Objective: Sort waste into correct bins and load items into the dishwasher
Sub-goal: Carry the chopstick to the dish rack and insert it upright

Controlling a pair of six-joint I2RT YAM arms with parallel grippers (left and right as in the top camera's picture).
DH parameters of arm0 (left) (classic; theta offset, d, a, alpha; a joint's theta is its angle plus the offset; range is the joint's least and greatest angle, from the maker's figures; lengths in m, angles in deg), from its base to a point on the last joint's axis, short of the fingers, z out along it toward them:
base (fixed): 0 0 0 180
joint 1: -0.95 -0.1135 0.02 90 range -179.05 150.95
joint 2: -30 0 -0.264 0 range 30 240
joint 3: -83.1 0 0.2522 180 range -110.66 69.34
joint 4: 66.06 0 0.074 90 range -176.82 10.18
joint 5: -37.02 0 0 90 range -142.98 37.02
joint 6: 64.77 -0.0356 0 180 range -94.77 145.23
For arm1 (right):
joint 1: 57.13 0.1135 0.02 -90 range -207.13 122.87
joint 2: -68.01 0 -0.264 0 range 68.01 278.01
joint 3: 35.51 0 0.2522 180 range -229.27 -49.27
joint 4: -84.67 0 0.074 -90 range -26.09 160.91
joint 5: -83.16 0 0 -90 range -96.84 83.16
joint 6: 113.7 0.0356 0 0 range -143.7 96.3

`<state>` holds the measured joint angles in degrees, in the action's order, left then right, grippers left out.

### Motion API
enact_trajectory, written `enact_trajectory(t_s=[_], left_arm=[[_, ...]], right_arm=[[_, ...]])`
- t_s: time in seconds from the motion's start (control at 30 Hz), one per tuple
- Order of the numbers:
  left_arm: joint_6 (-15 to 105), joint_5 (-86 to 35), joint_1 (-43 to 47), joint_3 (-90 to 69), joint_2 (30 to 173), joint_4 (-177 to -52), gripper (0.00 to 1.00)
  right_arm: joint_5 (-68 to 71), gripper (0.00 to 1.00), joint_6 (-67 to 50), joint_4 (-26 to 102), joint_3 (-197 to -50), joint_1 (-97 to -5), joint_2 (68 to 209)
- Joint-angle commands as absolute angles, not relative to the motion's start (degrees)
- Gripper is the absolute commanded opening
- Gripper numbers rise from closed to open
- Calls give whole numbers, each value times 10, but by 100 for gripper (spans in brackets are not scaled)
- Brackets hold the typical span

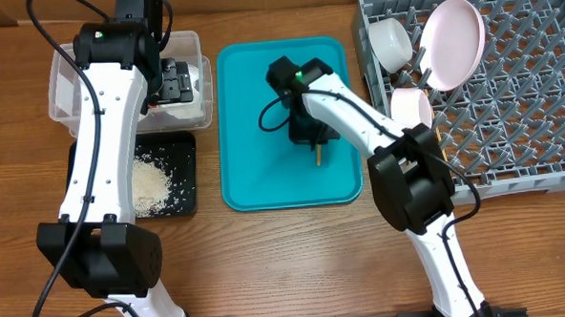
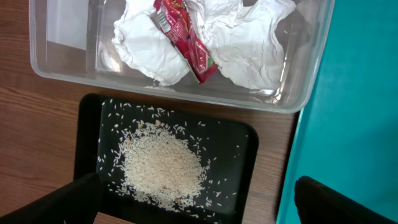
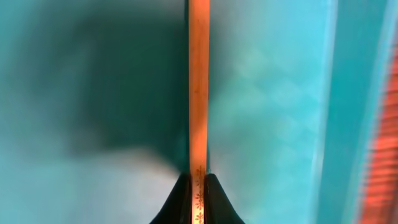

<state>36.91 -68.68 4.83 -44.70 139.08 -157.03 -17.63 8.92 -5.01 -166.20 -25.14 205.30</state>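
Only my right wrist view shows right claw (image 3: 198, 186) pinched tight on thin wooden chopstick (image 3: 198, 74). Left claw (image 2: 199, 204) gaping, empty. Shiny red wrapper (image 2: 186, 43) at its 12 o'clock, print unreadable.

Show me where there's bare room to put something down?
Free: left side of the teal tray, right half of the rack beyond the plate, table below the tray. Crowded: upper-left rack corner with bowls, tub of napkins, black tray of rice.
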Motion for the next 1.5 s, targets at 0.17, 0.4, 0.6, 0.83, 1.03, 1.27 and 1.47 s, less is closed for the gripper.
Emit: enact_trajectory(t_s=[0.17,0.4,0.6,0.83,1.03,1.27,1.47], left_arm=[[372,-695,47,-459,1375,-1571,100],[372,-695,47,-459,1375,-1571,100],[372,-695,47,-459,1375,-1571,100],[372,-695,47,-459,1375,-1571,100],[372,-695,47,-459,1375,-1571,100],[372,-695,47,-459,1375,-1571,100],[372,-695,47,-459,1375,-1571,100]], right_arm=[[-214,4,-96,-99,-1740,-268,1886],[-225,4,-211,-132,-1737,-305,1724],[-221,4,-259,-179,-1730,-382,1665],[-104,4,-347,-188,-1675,-483,1661],[-99,4,-359,-170,-1576,-566,1661],[-100,4,-409,-110,-1455,-614,1661],[-130,4,-408,-68,-1385,-620,1661]])
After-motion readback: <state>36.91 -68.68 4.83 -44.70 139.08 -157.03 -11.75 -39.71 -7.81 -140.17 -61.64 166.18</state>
